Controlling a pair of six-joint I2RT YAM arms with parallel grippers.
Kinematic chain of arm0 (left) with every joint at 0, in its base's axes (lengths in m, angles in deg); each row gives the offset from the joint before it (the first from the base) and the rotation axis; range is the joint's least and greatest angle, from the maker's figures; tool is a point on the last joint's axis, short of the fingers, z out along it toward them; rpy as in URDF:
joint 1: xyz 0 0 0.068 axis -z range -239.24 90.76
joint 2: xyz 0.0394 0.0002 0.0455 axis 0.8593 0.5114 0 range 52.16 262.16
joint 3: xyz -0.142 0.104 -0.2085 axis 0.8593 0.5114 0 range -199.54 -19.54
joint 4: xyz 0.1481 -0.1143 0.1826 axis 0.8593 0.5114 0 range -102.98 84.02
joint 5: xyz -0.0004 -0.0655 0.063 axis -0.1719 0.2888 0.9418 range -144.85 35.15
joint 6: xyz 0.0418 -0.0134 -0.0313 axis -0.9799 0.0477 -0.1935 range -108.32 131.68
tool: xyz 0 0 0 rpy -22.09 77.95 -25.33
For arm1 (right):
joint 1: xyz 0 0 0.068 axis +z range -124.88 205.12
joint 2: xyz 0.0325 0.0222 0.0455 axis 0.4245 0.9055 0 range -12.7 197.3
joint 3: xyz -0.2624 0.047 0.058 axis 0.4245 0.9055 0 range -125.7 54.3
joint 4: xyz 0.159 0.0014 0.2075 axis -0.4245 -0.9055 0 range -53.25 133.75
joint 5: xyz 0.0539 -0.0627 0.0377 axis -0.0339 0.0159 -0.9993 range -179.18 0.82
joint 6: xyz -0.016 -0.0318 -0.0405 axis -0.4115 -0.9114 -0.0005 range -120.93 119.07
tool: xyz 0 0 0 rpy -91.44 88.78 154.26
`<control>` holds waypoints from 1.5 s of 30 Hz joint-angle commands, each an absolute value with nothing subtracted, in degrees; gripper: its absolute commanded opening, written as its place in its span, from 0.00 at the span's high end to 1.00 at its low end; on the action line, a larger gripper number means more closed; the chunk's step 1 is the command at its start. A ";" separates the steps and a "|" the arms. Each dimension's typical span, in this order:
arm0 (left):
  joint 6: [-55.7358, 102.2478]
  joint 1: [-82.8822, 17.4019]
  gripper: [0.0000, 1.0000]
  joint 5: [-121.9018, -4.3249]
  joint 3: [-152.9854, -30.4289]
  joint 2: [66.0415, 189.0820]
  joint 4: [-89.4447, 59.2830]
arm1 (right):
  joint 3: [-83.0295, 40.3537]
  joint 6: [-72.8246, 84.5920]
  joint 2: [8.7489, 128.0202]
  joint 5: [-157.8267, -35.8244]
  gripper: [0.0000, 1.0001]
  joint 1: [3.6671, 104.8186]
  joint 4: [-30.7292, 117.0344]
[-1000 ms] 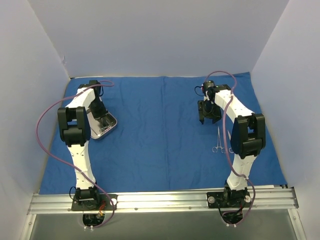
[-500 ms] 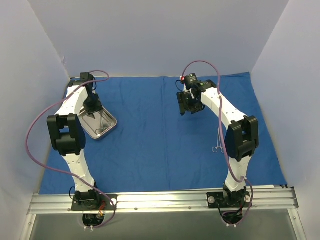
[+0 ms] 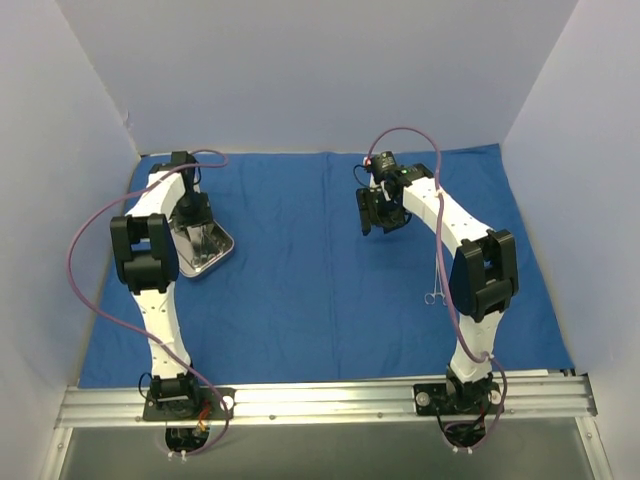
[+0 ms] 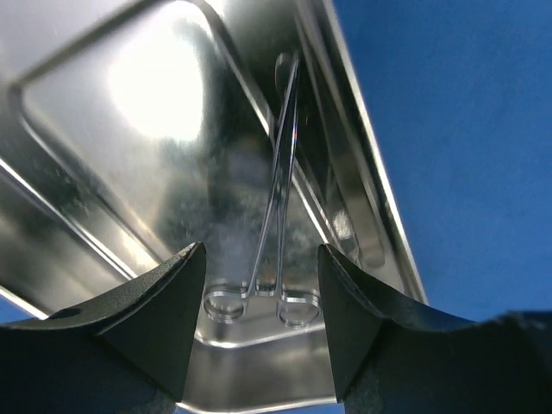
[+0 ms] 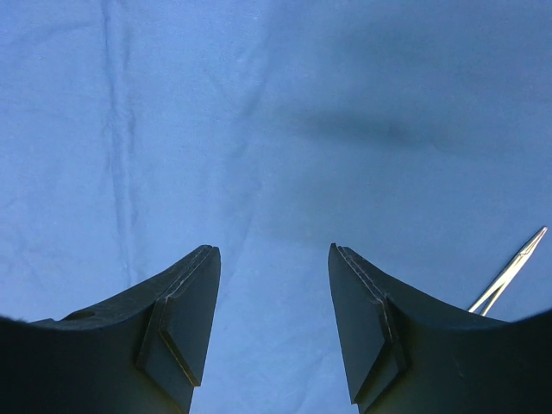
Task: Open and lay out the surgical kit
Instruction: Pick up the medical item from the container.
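Note:
The royal-blue cloth (image 3: pixel 310 270) lies spread flat over the table. At its left stands the shiny steel tray (image 3: pixel 222 244). My left gripper (image 4: pixel 261 259) hangs open just above the tray (image 4: pixel 129 103), with a ring-handled instrument (image 4: pixel 278 181) lying in the tray between its jaws, its rings nearest me. My right gripper (image 3: pixel 381 213) hovers open over bare cloth at the back middle, nothing between its jaws (image 5: pixel 272 259). Another ring-handled instrument (image 3: pixel 436 272) lies on the cloth to the right; its tip (image 5: pixel 509 272) shows in the right wrist view.
White walls close in the table at the back and both sides. A metal rail (image 3: pixel 320 400) with both arm bases runs along the near edge. Purple cables loop off each arm.
My left gripper has opened over the tray and an instrument now lies in it. My right arm swung from above the right-hand instrument toward the back middle.

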State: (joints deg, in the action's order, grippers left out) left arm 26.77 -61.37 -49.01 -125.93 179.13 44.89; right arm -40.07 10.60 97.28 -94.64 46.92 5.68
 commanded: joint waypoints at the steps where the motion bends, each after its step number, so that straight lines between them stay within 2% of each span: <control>1: 24.51 -61.70 0.37 -47.30 -131.24 181.17 42.13 | -40.54 11.55 94.88 -94.63 0.47 46.82 4.37; 10: 25.04 -61.70 0.40 -40.80 -137.39 188.73 42.74 | -42.38 11.99 97.69 -95.69 0.47 46.74 3.93; 15: 24.95 -61.79 0.45 -38.68 -139.77 192.86 44.24 | -42.74 11.90 98.22 -95.95 0.47 46.74 3.49; 16: 24.95 -61.79 0.48 -38.42 -139.86 193.30 44.67 | -42.65 11.90 98.22 -96.04 0.47 46.74 3.49; 21: 25.30 -62.66 0.82 -38.50 -137.05 193.14 44.25 | -42.47 11.73 97.70 -95.95 0.47 46.74 3.32; 23: 25.30 -63.02 0.88 -38.94 -135.82 192.17 43.54 | -42.47 11.64 97.61 -95.86 0.47 46.74 3.32; 24: 25.13 -63.11 0.97 -39.47 -134.95 191.82 43.01 | -42.38 11.55 97.43 -95.78 0.47 46.74 3.23; 30: 26.44 -63.81 0.98 -40.26 -134.06 186.29 43.54 | -43.52 10.49 98.30 -96.21 0.47 46.82 3.84; 38: 27.58 -63.81 0.98 -44.39 -130.64 173.73 43.28 | -52.30 10.14 104.45 -100.87 0.47 48.23 4.81; 45: 27.06 -64.33 0.98 -47.19 -127.47 167.65 42.92 | -58.02 9.09 108.68 -106.22 0.47 51.57 5.51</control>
State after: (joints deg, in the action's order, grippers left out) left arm 27.05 -63.82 -44.61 -128.11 172.29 43.21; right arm -54.23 10.55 107.92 -102.18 49.72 6.38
